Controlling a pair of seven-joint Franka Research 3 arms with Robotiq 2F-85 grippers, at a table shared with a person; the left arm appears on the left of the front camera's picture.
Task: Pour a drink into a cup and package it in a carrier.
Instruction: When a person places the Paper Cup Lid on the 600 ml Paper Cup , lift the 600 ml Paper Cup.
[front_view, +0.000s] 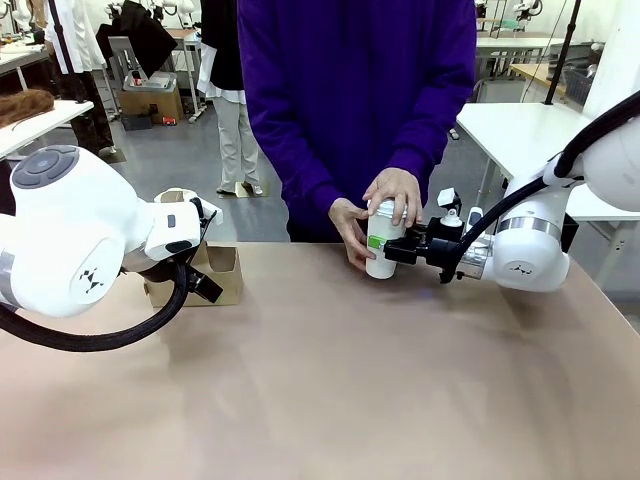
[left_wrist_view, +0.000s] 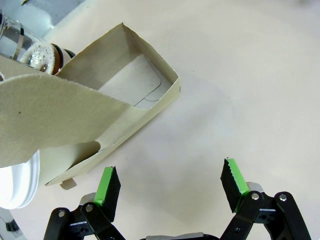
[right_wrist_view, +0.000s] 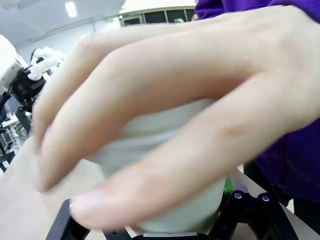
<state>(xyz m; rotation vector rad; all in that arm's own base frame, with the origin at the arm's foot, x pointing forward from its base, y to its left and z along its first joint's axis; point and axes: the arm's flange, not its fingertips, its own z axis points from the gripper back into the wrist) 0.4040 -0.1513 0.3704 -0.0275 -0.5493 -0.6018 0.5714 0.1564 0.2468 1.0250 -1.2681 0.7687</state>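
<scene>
The white cup (front_view: 379, 268) stands upright near the table's far edge, with my right gripper (front_view: 392, 250) shut around its middle from the right. The person's hand (front_view: 395, 192) presses down on the cup's top, and the other hand (front_view: 348, 232) steadies its left side. In the right wrist view those fingers (right_wrist_view: 165, 100) cover most of the cup (right_wrist_view: 150, 145). The brown cardboard carrier (front_view: 218, 275) sits at the left; its near slot (left_wrist_view: 135, 90) is empty. My left gripper (left_wrist_view: 172, 172) hovers open just beside the carrier, holding nothing. The drink is hidden.
A clear glass carafe (left_wrist_view: 20, 42) lies just behind the carrier, and a white lidded cup (left_wrist_view: 17, 182) shows at its side. The person in purple (front_view: 360, 90) stands at the far edge. Bare tabletop (front_view: 330, 380) stretches across the front and middle.
</scene>
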